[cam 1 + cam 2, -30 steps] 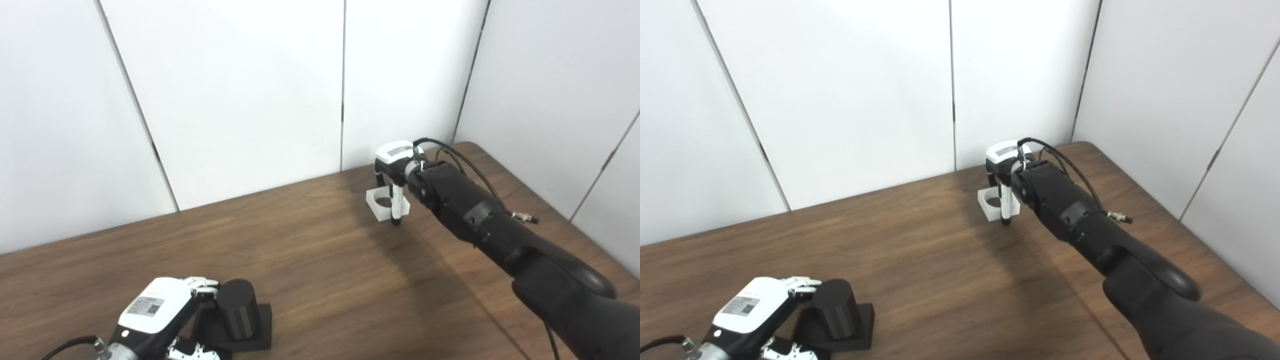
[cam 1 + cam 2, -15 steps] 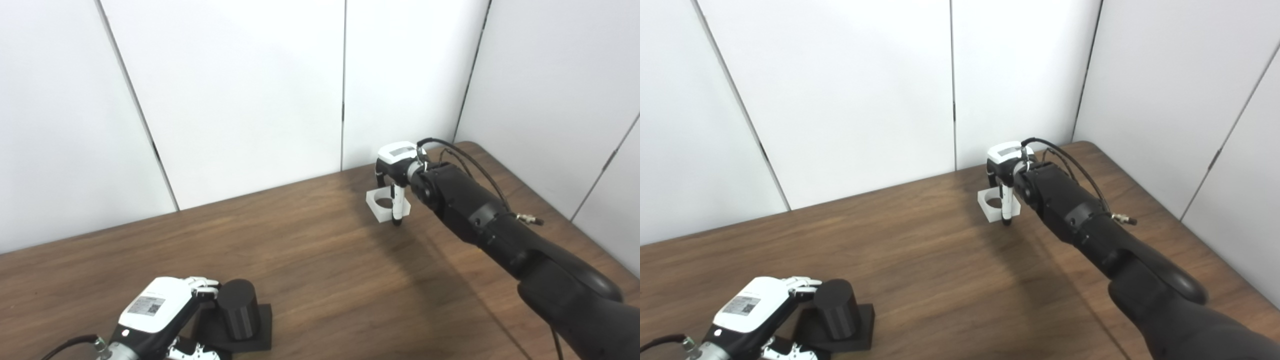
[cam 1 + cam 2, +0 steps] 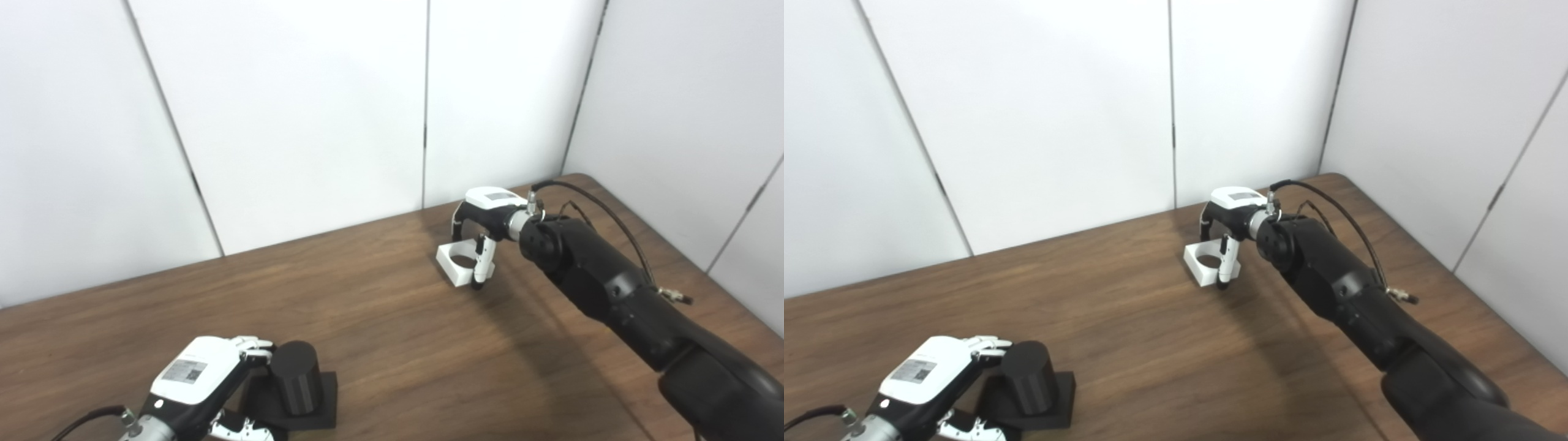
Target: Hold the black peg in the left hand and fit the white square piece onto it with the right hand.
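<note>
Far off, my right hand (image 3: 484, 214) pinches the white square piece (image 3: 458, 264); my left hand (image 3: 202, 383) apparently grips (fingers half hidden) the black peg (image 3: 296, 378).

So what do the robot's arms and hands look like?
The right arm is thick, black and rounded, with thin black cables looping along it and a small metal plug sticking out. Both the right hand and the left hand have a white shell on the back with a small label, the left one like a square code, and white-and-black fingers.
</note>
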{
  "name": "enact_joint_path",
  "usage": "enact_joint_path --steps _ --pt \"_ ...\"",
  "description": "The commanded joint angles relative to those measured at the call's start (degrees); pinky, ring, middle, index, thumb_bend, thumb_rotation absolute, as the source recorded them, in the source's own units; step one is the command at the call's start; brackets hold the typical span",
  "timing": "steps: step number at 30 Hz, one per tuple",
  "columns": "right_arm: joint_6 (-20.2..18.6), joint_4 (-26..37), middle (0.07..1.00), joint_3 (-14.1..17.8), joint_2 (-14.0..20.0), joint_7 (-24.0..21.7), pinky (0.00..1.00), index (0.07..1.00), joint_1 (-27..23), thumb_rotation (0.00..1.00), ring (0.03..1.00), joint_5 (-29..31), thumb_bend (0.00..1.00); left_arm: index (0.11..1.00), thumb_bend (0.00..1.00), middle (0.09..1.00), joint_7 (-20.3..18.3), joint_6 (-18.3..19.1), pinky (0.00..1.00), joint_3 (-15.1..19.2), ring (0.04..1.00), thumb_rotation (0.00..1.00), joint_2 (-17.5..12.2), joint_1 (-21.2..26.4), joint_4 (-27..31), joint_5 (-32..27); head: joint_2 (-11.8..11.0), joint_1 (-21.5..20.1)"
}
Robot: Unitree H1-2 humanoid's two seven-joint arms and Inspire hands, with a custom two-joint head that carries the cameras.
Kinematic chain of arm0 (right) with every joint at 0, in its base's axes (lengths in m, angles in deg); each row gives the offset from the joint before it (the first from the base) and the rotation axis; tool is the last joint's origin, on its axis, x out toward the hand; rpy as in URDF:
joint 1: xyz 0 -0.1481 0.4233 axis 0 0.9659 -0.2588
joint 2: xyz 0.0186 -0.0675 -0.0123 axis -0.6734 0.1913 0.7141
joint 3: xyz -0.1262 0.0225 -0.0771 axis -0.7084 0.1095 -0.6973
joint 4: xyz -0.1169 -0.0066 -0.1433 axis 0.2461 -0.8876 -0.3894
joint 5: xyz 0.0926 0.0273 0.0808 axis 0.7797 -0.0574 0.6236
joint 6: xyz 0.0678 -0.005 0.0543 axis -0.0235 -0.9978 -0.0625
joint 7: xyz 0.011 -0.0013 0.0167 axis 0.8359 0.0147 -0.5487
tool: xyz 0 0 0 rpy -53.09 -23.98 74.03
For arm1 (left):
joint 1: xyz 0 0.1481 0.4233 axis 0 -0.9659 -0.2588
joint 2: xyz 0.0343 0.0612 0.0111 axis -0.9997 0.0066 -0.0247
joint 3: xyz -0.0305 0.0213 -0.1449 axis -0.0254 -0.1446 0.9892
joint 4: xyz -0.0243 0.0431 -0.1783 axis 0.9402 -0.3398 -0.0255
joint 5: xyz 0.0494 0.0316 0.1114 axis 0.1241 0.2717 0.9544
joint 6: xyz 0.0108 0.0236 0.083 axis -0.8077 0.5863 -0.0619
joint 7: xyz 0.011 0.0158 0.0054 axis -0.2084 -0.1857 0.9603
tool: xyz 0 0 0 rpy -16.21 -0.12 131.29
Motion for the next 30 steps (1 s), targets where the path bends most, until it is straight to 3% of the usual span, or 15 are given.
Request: enact_joint_path --steps 1,6,12,20,30 --pt "1.0 3.8 0.800 1.3 1.8 0.3 0.81 0.480 -2.6 0.13 0.871 0.2 0.52 0.490 0.52 0.821 -3.3 -0.1 0.76 -2.0 0.844 0.06 -1.0 -1.8 -2.5 3.8 0.3 0.2" --pt "1.7 8.5 0.797 1.3 2.2 -1.3 0.82 0.481 -2.6 0.14 0.867 0.4 0.52 0.491 0.52 0.829 -4.7 1.2 0.79 -1.9 0.860 0.06 -0.6 -1.7 -1.8 3.4 1.4 2.5" --pt "1.3 12.8 0.799 2.1 2.3 -3.5 0.83 0.481 -2.6 0.13 0.879 1.2 0.52 0.490 0.52 0.824 -3.7 1.5 0.79 -2.0 0.853 0.06 0.2 -1.5 -2.2 3.6 2.8 7.4" --pt "5.0 17.8 0.789 1.7 2.9 -5.0 0.80 0.480 -2.1 0.13 0.863 2.3 0.52 0.491 0.52 0.839 -4.1 2.6 0.81 -2.6 0.873 0.07 1.6 -0.5 -3.3 4.6 3.9 14.2" --pt "8.0 23.8 0.779 2.2 1.8 -7.5 0.75 0.479 -2.1 0.13 0.840 5.3 0.52 0.491 0.52 0.845 -4.1 3.2 0.82 -3.0 0.882 0.07 3.1 0.4 -4.2 4.8 4.9 18.3"
